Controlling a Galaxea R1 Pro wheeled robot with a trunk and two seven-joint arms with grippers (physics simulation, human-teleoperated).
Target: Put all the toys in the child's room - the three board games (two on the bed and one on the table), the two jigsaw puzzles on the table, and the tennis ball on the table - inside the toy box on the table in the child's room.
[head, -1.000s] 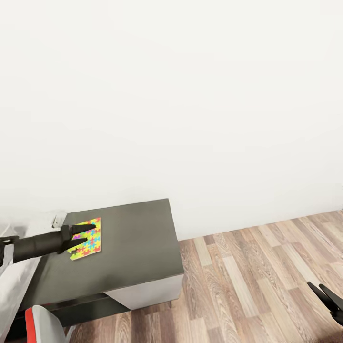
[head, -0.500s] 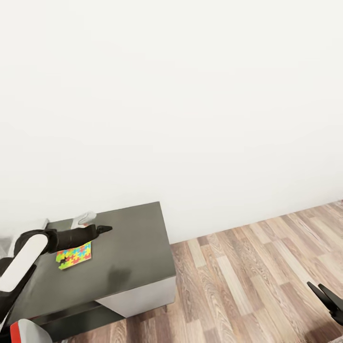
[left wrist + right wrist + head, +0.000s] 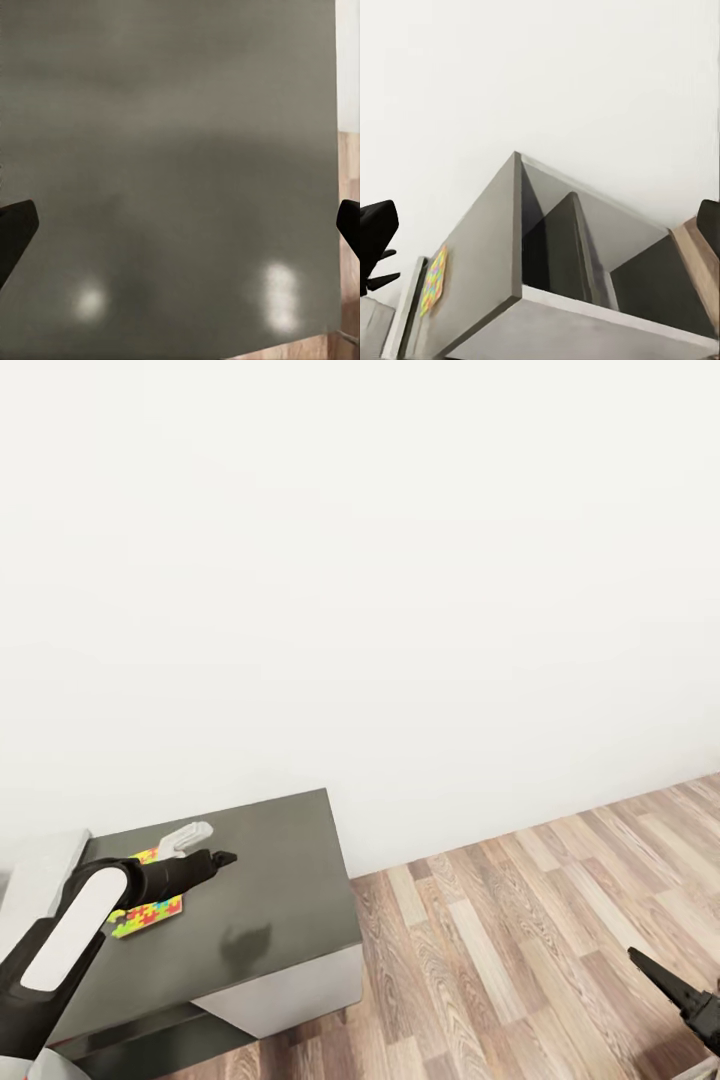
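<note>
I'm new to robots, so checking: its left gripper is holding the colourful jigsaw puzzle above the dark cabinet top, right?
Not quite. In the head view the jigsaw puzzle lies flat on the dark cabinet top, and the left gripper hovers above that top with nothing in it; the left wrist view shows its fingers spread.

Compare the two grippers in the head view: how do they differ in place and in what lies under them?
The left gripper reaches over the dark cabinet top, beside the jigsaw puzzle; the right gripper hangs low over the wood floor, far from the cabinet. The left arm is seen along its white and black length; of the right, just the tip is seen. Both are black, and both hold nothing, their fingers wide apart in the wrist views.
</note>
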